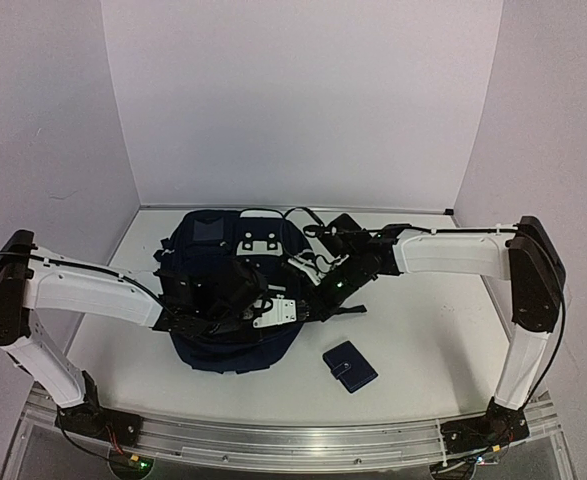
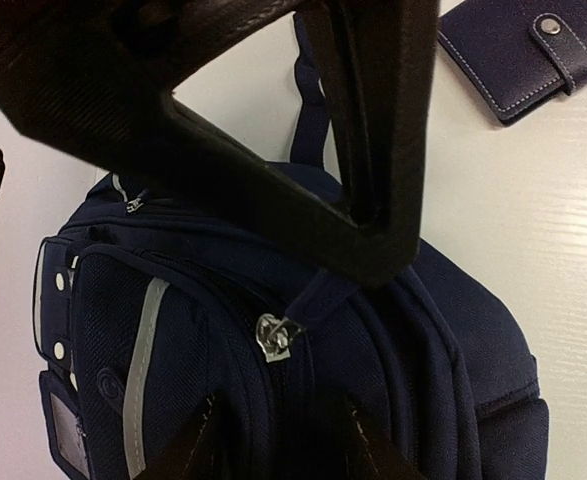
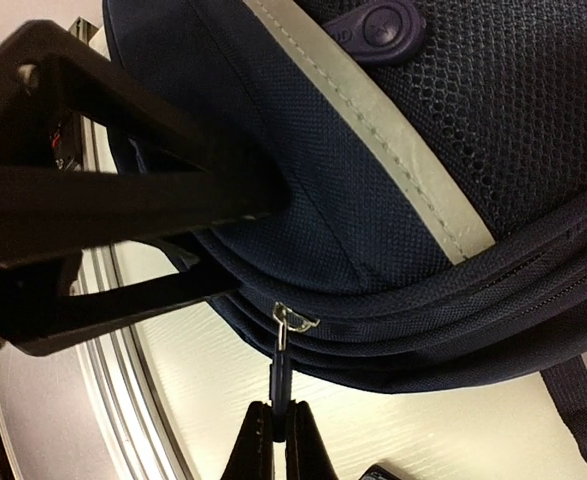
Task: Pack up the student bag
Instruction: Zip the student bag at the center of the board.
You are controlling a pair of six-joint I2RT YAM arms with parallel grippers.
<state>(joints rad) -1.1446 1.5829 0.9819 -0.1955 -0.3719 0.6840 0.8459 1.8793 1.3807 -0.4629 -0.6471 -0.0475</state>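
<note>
Pressed together at the bottom centre of the right wrist view, the right end effector (image 3: 278, 428) pinches the navy pull tab (image 3: 280, 378) that hangs from a metal zip slider (image 3: 291, 320) on the student bag (image 1: 231, 352). In the left wrist view the left end effector (image 2: 278, 445) sits at the bottom edge with its fingers (image 2: 195, 448) spread, straddling a ridge of bag fabric just below that same slider. Whether they press into the fabric cannot be told.

The bag lies in the middle of the top view, on the white counter (image 1: 423, 330), with both arms reaching over it. A small navy wallet (image 1: 350, 366) with a snap strap lies on the counter to the bag's lower right, just beside it and outside it.

No open compartment shows in any view, and the zip tracks around the slider look closed. The task therefore seems to be at an early stage: the zip is gripped but not visibly drawn, and opening, loading and closing the bag all appear left to do.
</note>
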